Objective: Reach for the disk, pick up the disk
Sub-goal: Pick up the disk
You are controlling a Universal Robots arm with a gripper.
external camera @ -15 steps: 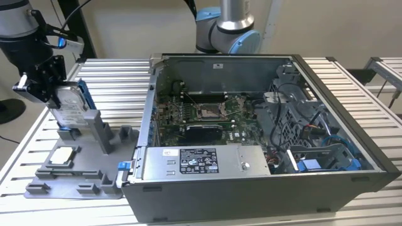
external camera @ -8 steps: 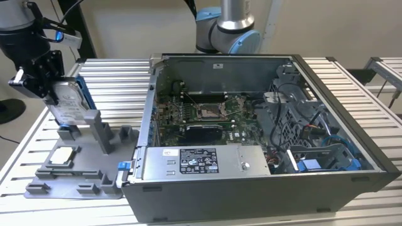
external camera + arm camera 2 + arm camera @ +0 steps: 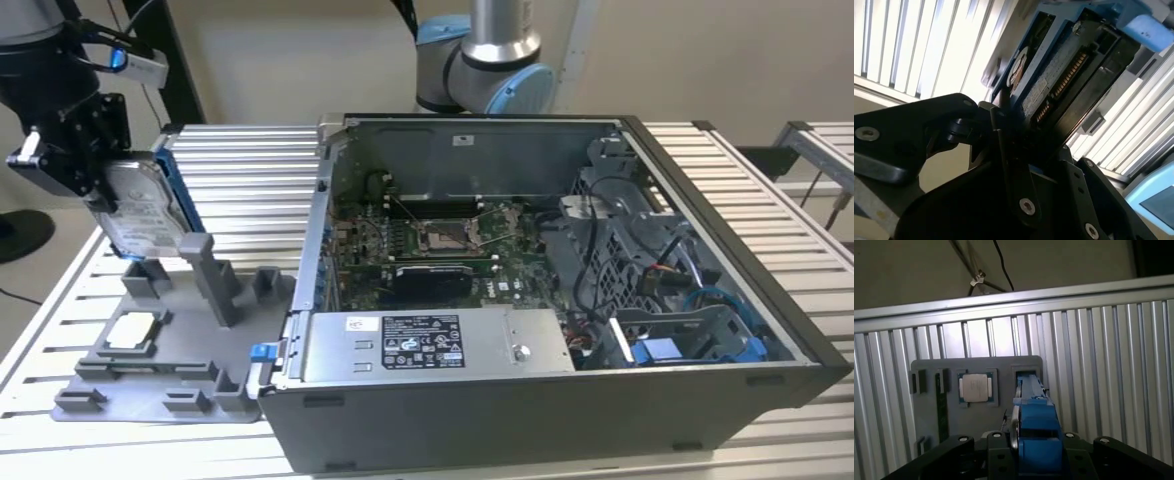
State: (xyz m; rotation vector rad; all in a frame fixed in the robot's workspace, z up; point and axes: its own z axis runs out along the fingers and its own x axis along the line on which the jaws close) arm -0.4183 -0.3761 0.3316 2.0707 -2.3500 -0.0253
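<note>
Pincer (image 3: 96, 175): clamped on the disk's flat faces, above the tray.
Case (image 3: 534, 400): large grey steel box beside the tray; give it room.
Tray (image 3: 134, 385): matte grey plastic with posts and slots.
Disk (image 3: 140, 210): smooth silver metal in a blue plastic frame, upright over its tray slot. Lift it straight so the frame doesn't snag.
Chip (image 3: 134, 330): small shiny square, seated in the tray.

slatted aluminium table (image 3: 247, 165), ribs running across, pale and bare behind grey fixture plate and along exterior view's right edge. same ribs in first wrist view (image 3: 1104, 365) and second wrist view (image 3: 929, 45).

grey fixture plate (image 3: 147, 390) flat on slats at exterior view's left, also in first wrist view (image 3: 1004, 362).

open computer case (image 3: 534, 420) directly on table, just beside plate, open face up, taking middle and exterior view's right.
</note>
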